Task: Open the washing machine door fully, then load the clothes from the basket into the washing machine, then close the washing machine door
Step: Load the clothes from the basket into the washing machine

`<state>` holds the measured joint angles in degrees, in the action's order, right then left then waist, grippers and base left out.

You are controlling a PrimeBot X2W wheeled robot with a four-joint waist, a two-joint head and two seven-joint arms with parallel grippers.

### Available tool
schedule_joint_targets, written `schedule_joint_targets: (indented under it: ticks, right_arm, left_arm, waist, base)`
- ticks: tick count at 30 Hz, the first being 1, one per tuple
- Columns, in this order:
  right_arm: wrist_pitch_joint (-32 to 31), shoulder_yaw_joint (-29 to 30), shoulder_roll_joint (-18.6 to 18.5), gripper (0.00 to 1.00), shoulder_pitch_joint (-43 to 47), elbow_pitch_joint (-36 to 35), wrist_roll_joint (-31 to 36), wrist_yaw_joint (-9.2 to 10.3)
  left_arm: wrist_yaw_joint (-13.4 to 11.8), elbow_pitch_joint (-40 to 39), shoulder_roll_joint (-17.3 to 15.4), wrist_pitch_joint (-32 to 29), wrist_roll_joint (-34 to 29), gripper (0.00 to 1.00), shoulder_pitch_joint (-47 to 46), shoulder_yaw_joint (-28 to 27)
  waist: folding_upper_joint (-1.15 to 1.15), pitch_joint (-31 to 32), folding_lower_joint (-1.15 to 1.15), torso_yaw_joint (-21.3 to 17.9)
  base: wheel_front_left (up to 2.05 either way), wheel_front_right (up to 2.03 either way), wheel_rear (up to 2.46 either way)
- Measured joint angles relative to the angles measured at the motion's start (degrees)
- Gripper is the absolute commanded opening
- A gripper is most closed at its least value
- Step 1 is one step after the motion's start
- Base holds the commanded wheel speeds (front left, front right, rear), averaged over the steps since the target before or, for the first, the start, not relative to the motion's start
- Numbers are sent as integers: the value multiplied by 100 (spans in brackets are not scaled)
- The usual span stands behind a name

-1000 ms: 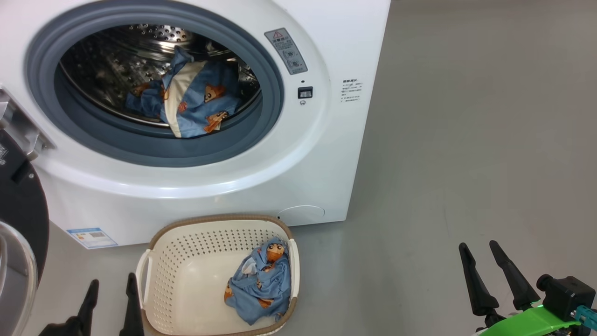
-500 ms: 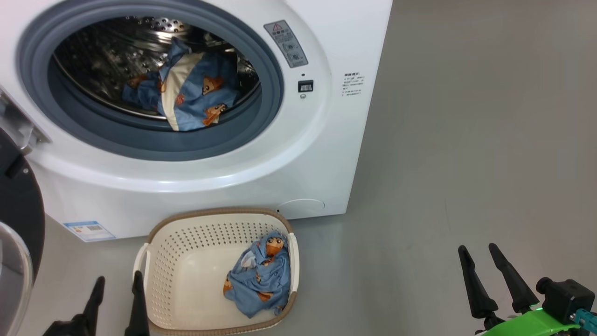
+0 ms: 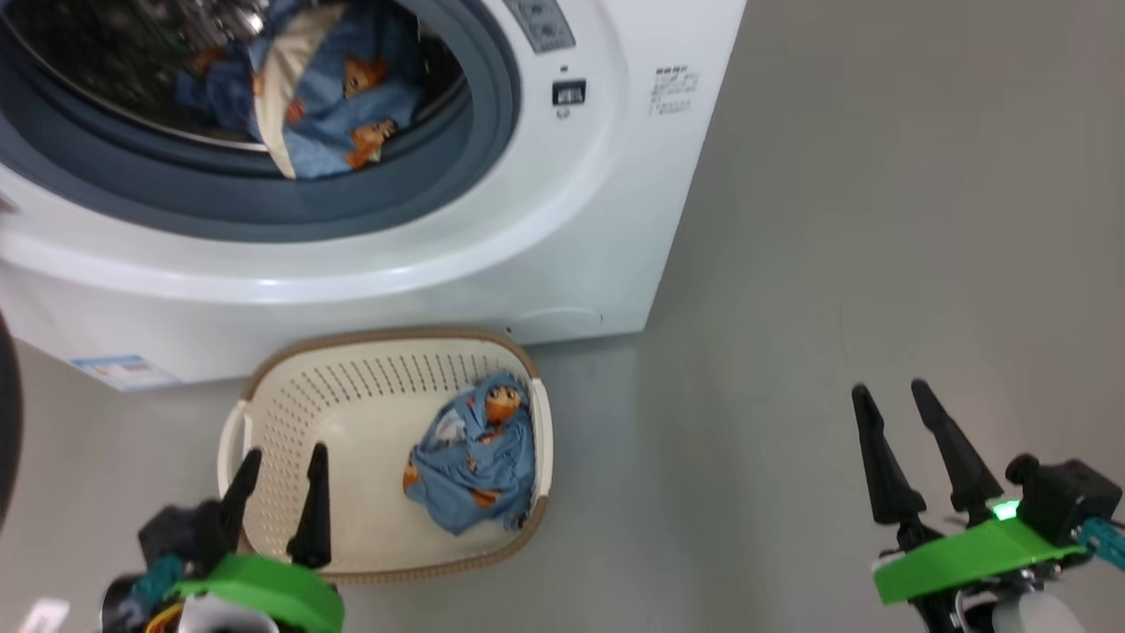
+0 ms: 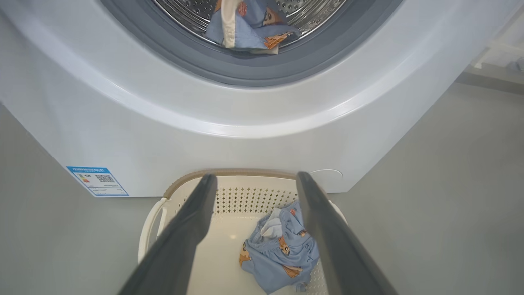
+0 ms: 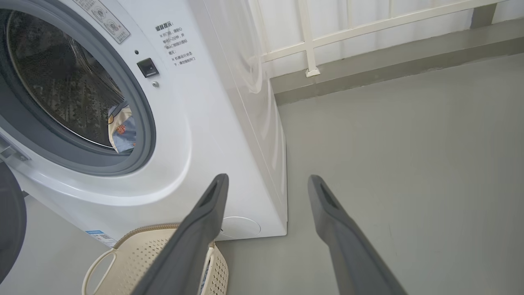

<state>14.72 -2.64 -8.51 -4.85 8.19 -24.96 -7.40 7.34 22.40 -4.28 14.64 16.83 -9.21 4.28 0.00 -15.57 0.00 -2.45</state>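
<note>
The white washing machine (image 3: 527,220) stands with its drum exposed, and a dark sliver of the washing machine door (image 3: 4,422) shows at the left edge. Blue printed clothes (image 3: 299,97) lie in the drum. The cream basket (image 3: 378,338) sits on the floor before the machine, with another bundle of blue clothes (image 3: 475,462) at its right side. My left gripper (image 3: 286,450) hangs open over the basket's near-left corner, left of that bundle and holding nothing. In the left wrist view, the left gripper (image 4: 256,176) frames the clothes (image 4: 282,250). Far right, my right gripper (image 3: 889,387) is open over bare floor.
Grey floor (image 3: 835,220) spreads to the right of the machine. In the right wrist view a white railing (image 5: 311,41) on a low ledge runs behind the machine. A blue label sticker (image 3: 123,369) marks the machine's lower left front.
The head camera has tipped down, so the machine sits higher in the picture. My left gripper has moved from beside the basket's left wall to over its near-left corner. Both grippers stay open.
</note>
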Motion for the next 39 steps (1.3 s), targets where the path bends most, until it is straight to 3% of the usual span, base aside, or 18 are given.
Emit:
schedule_joint_targets:
  ticks: [19,31,39]
  right_arm:
    - [1,-193,271,100,-1117,-131,126,0]
    - [1,-405,354,100,-1727,-283,170,0]
    - [1,-500,425,100,-1906,-375,194,0]
  left_arm:
    - [0,2206,-392,0,914,100,-2340,1915]
    - [0,3048,-647,0,1725,100,-3645,3070]
    - [0,3181,-959,0,2455,100,-4105,3963]
  waist:
    - [0,-1582,0,-236]
    - [0,-2517,0,-491]
    - [0,-3010,0,-733]
  base:
    - [0,0,0]
    - [0,0,0]
    - [0,0,0]
